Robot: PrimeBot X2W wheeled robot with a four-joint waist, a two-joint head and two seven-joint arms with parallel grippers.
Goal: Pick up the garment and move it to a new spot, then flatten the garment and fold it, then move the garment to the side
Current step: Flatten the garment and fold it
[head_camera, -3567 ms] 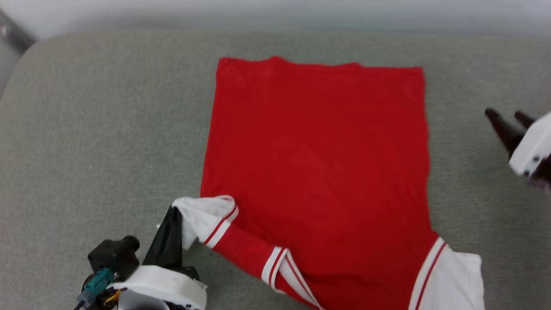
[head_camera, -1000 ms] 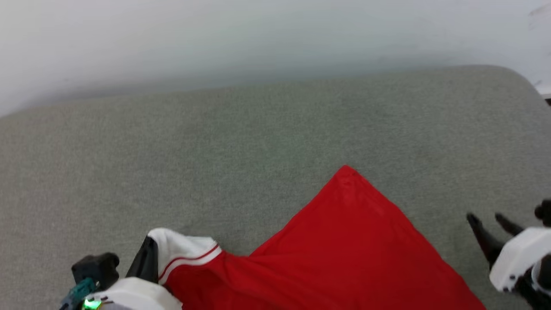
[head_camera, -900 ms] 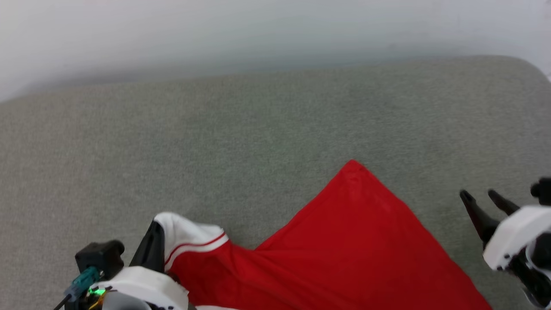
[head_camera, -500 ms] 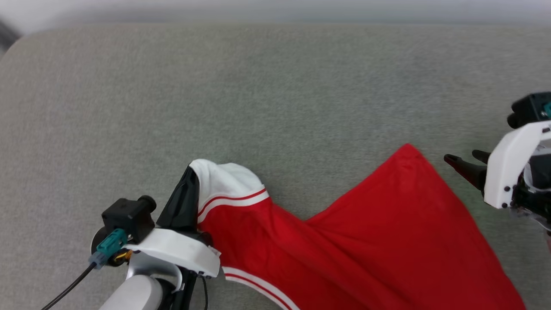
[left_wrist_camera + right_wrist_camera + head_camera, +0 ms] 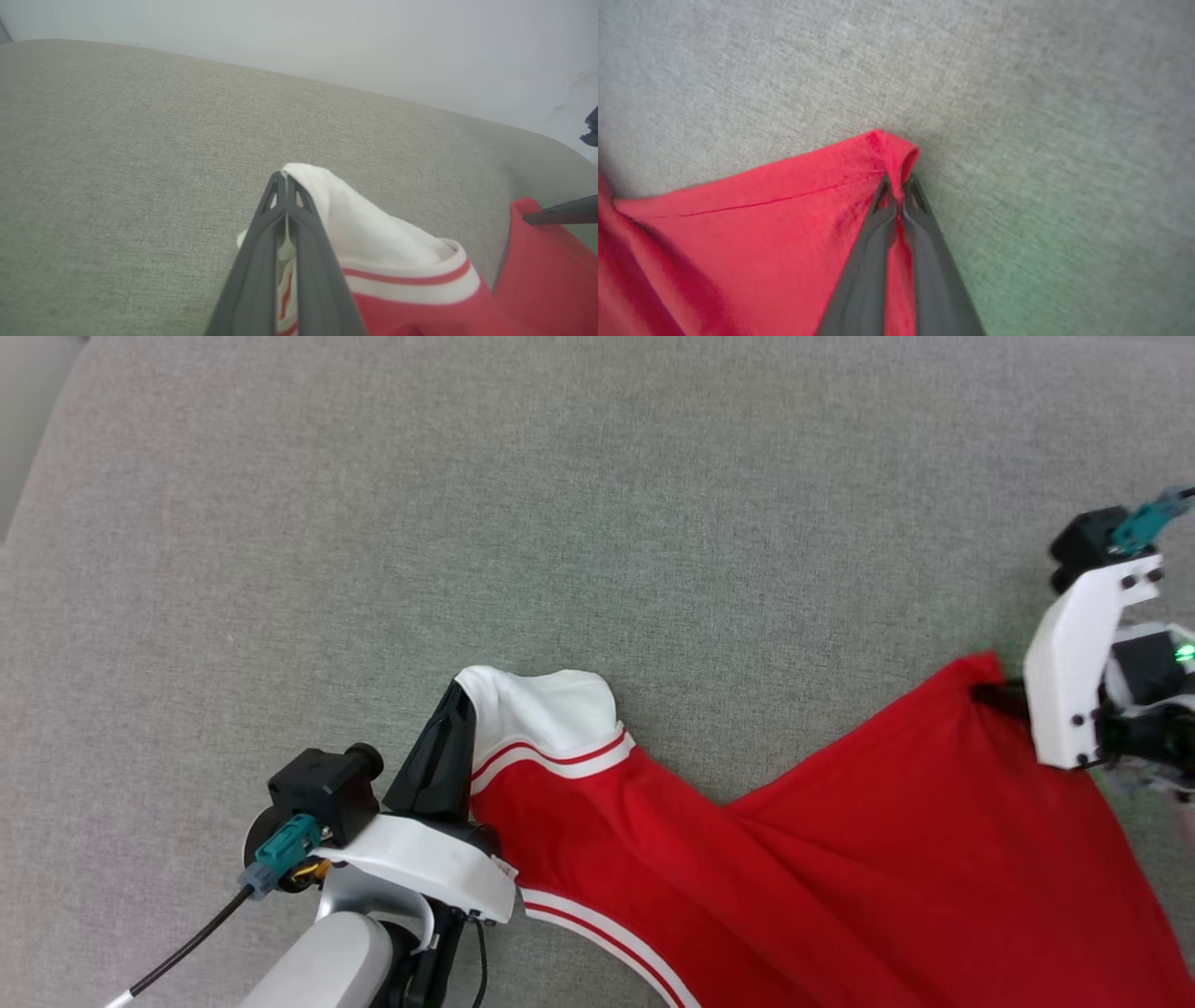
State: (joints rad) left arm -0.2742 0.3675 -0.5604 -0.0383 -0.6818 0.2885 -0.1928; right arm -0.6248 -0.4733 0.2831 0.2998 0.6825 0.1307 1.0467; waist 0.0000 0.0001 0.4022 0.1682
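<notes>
The left gripper [image 5: 459, 700] is closed tight on the white sleeve [image 5: 546, 709] of the shirt [image 5: 840, 859], and the cloth bunches over and to the right of its fingertips. From that hold the red body runs away to the right, creased and slack, with a dip in its far edge between the two grippers. The right gripper [image 5: 899, 193] is pinched on a red hem corner [image 5: 887, 144], which curls just past its tips.

With both ends held, this looks like the carry to a new spot, or the start of spreading the shirt flat. The next move probably calls for drawing the two holds apart to take up the slack, then laying the cloth down smooth without losing either thin pinch.

Under and ahead of both grippers lies a table top covered in grey woven cloth [image 5: 597, 523], with rounded corners. Beyond its far edge, ahead of the left gripper, stands a plain pale wall [image 5: 327, 37].
</notes>
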